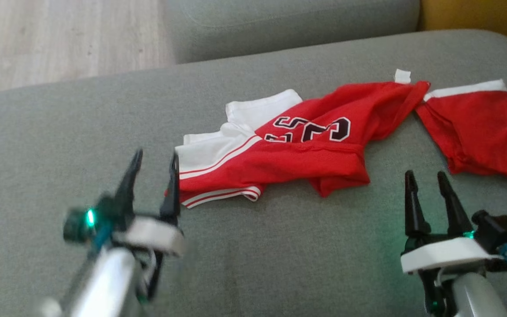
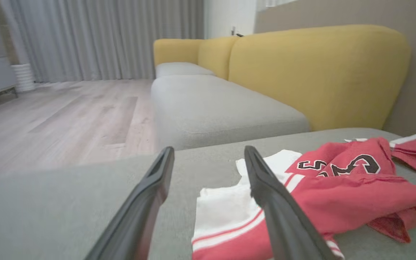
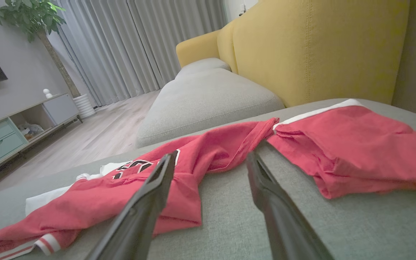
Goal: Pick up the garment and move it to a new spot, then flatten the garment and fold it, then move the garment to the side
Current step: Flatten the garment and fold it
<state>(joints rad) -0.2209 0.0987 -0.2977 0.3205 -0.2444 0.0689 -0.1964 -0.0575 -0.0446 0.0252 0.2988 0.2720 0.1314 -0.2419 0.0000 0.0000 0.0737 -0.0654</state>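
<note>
Left gripper (image 1: 156,154): jaws spread, holding nothing, its right finger at the striped white-and-red edge of the jersey (image 1: 306,163); contact cannot be confirmed. Right gripper (image 1: 425,174): jaws spread, empty, above bare grey sofa seat (image 1: 280,255) near the jersey's red fold.

The jersey lies crumpled mid-cushion. Its black numerals (image 1: 319,130), edged white, are creased and upside down in the head view; not reliably legible. A small white tag (image 1: 402,76) shows no readable text. A second red piece with a white band (image 1: 482,127) lies at the jersey's right corner.
</note>
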